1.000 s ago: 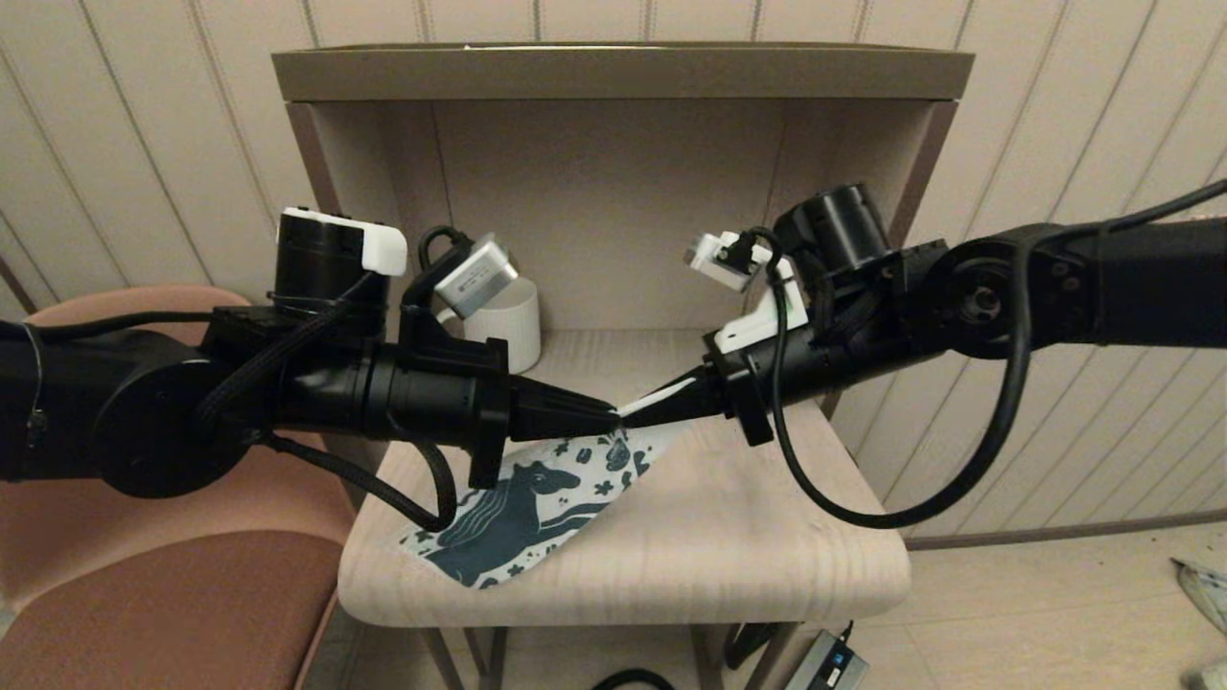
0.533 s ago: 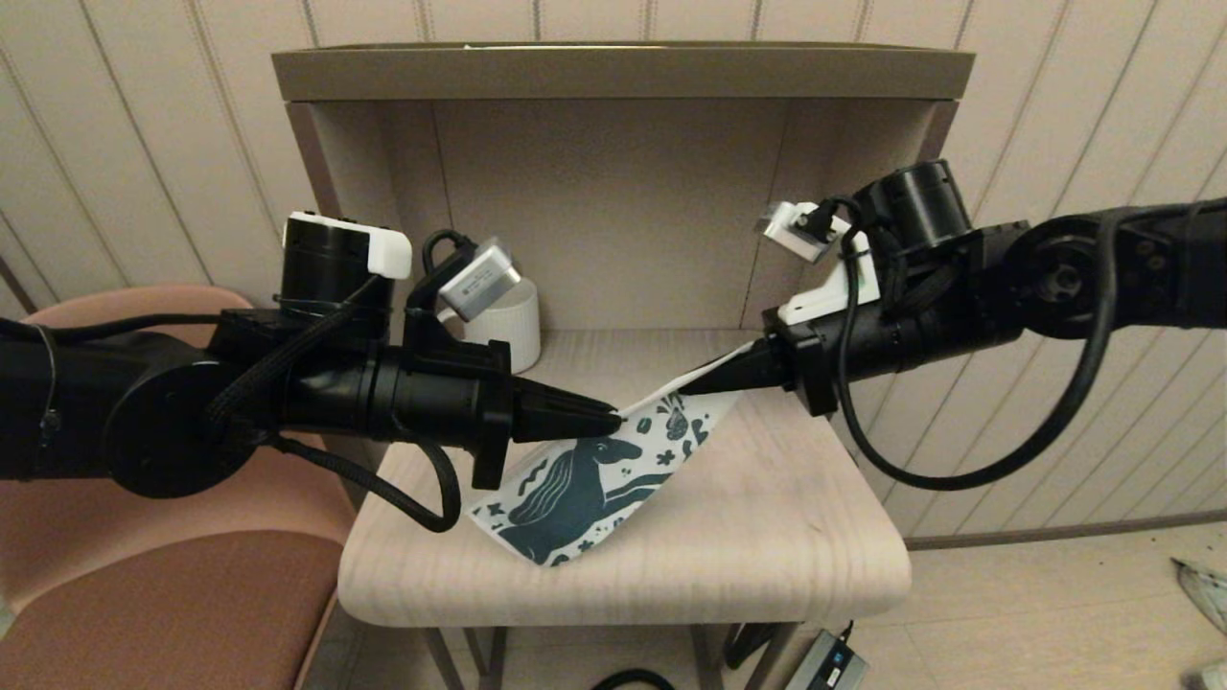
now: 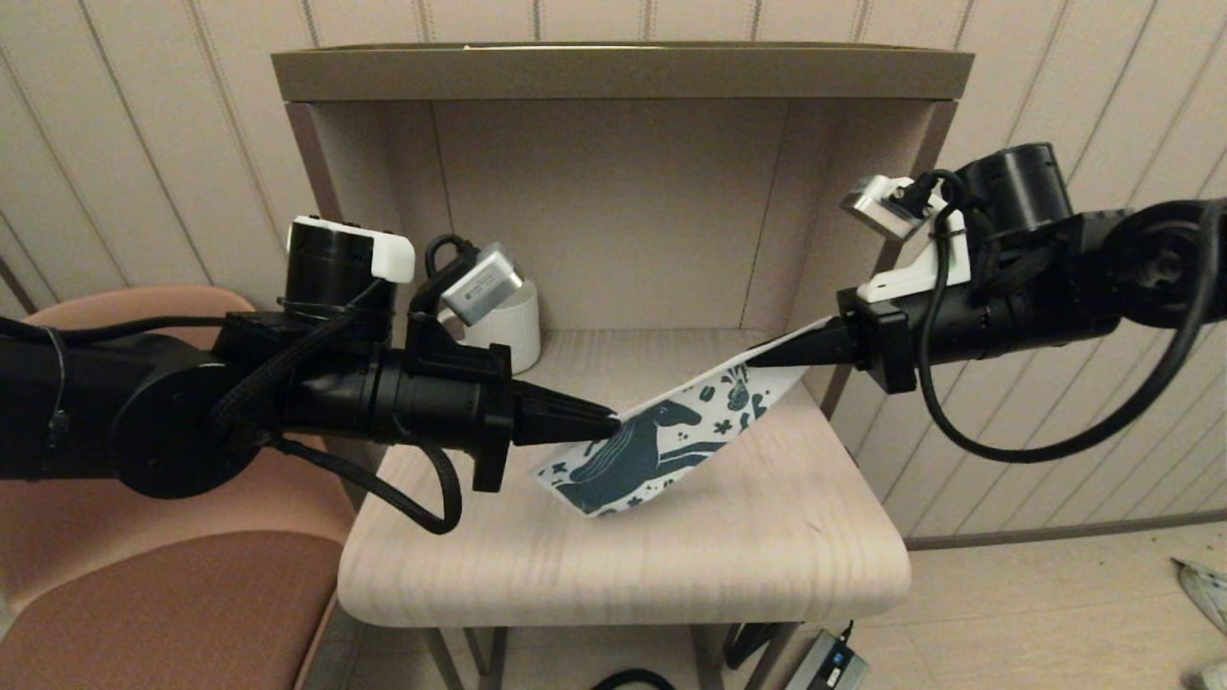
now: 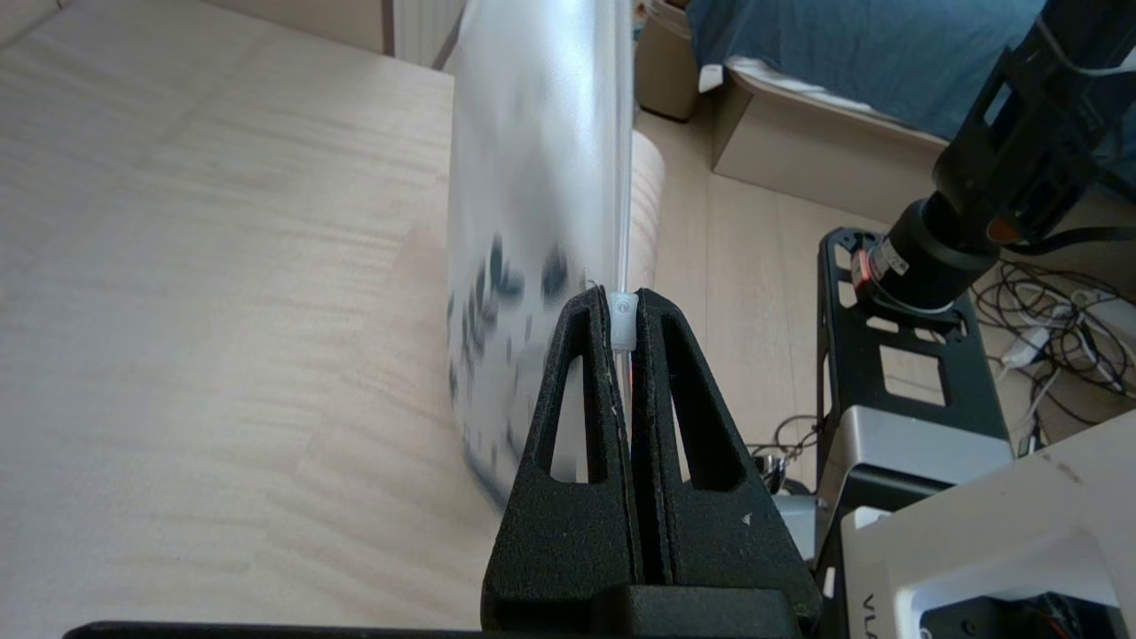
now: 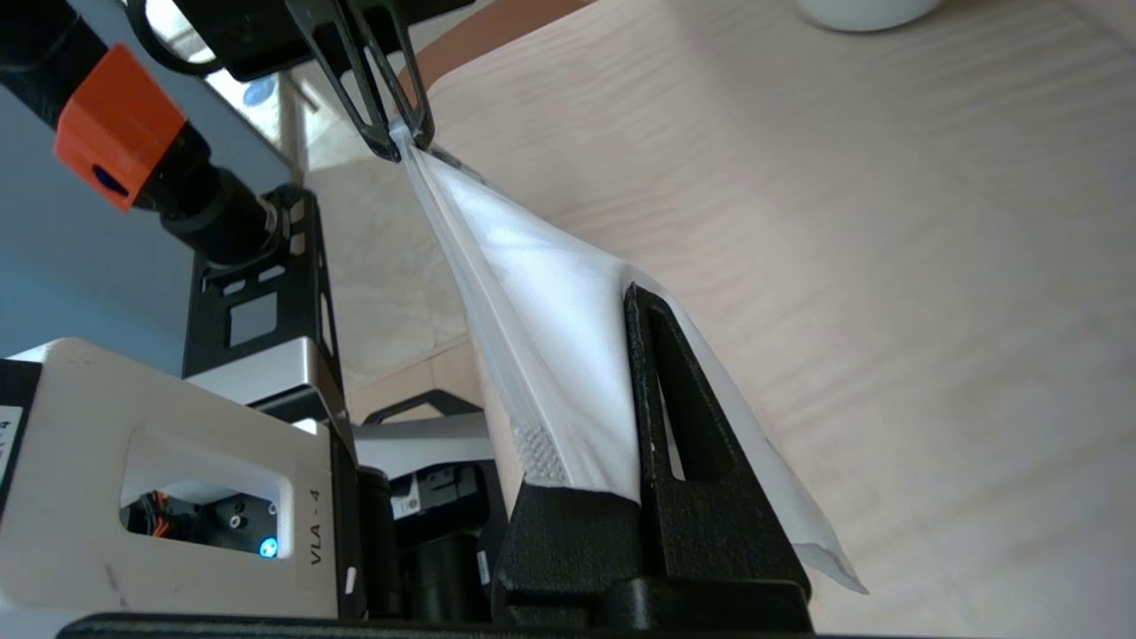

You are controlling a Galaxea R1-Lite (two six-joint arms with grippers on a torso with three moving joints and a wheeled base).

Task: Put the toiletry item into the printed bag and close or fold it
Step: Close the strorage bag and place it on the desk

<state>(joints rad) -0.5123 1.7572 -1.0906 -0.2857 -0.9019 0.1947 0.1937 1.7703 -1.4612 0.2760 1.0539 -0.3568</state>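
So the left gripper is pinched tight on a small translucent white tab, looks like the zip slider, part-way along the printed bag's top edge. The right gripper is clamped on the right corner of the same edge, over the right side of the small wooden table. Between them the bag hangs as a taut sloping sheet, long axis running from beyond the left gripper up to the right one, lower printed end drooping just above the tabletop.

The thing that matters: the sealing strip lies straight along the line between the two grippers, so any closing pull would run along that axis. The left one is nearer the slider, basically on it.

Bag is thin, floppy frosted plastic with a dark teal horse and flowers, and a ribbed clear track along the top. I can't spot the toiletry item anywhere, my guess is it's inside already but can't confirm. A white mug sits at the back of the shelf nook, behind the left arm.
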